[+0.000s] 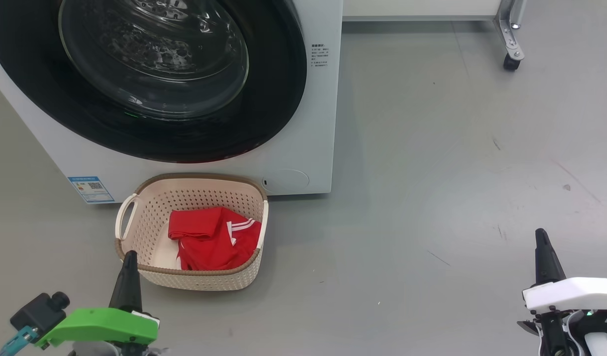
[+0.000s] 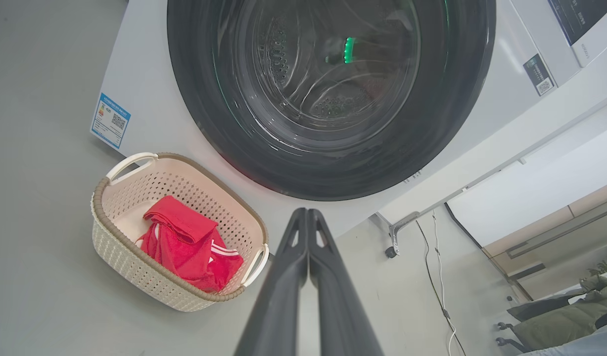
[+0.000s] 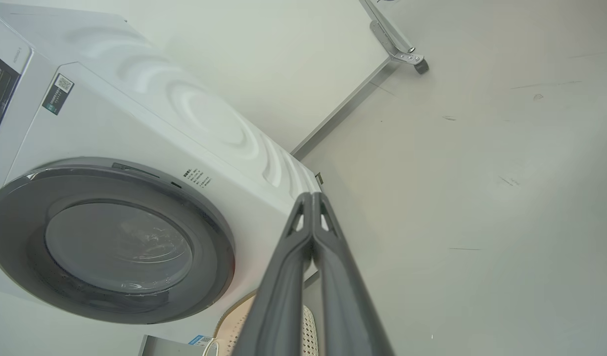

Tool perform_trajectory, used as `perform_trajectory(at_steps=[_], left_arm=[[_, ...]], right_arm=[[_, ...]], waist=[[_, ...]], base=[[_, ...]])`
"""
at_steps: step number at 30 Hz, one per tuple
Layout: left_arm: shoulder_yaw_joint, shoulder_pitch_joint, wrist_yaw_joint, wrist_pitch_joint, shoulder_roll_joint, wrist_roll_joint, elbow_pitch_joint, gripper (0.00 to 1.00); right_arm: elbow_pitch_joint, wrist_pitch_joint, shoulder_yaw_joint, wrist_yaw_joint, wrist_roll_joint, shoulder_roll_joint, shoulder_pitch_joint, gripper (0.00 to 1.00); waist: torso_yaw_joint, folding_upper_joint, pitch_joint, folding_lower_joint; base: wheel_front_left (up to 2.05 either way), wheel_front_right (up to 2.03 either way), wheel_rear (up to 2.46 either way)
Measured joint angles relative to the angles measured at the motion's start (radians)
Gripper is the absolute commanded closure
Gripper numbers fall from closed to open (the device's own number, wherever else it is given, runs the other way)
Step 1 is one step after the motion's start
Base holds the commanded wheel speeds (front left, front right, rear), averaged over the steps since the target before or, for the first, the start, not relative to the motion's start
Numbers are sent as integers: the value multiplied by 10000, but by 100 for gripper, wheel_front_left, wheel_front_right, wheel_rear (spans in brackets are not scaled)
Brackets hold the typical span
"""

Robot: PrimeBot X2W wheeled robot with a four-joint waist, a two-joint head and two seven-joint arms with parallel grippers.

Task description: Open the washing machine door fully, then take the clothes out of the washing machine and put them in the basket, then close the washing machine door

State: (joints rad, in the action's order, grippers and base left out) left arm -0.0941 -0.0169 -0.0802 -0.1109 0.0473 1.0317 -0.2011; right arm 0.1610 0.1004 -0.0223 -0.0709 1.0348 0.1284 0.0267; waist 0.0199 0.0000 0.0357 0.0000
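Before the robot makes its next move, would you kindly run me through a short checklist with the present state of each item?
1. Washing machine door closed flush against the washing machine: ok.
2. Clothes lying inside the basket, nothing hanging over the rim: ok.
3. Drum free of leftover garments: ok, none visible through the glass.
4. Left claw shut and holding nothing: ok.
5. Right claw shut and holding nothing, over bare floor away from the machine: ok.
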Motion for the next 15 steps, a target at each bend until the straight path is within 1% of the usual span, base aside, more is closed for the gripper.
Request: perform_trajectory(at_steps=[3, 15], left_arm=[[52, -4, -15, 104, 8, 270, -36, 100], [291, -27, -100, 487, 50, 1638, -184, 100]], right_arm=[[75, -86, 69, -71, 328, -21, -9, 100], [303, -499, 311, -125, 1609, -165, -204, 100]], waist=[[-11, 0, -18, 0], [-54, 0, -90, 0]], base=[[0, 0, 0], [0, 0, 0]])
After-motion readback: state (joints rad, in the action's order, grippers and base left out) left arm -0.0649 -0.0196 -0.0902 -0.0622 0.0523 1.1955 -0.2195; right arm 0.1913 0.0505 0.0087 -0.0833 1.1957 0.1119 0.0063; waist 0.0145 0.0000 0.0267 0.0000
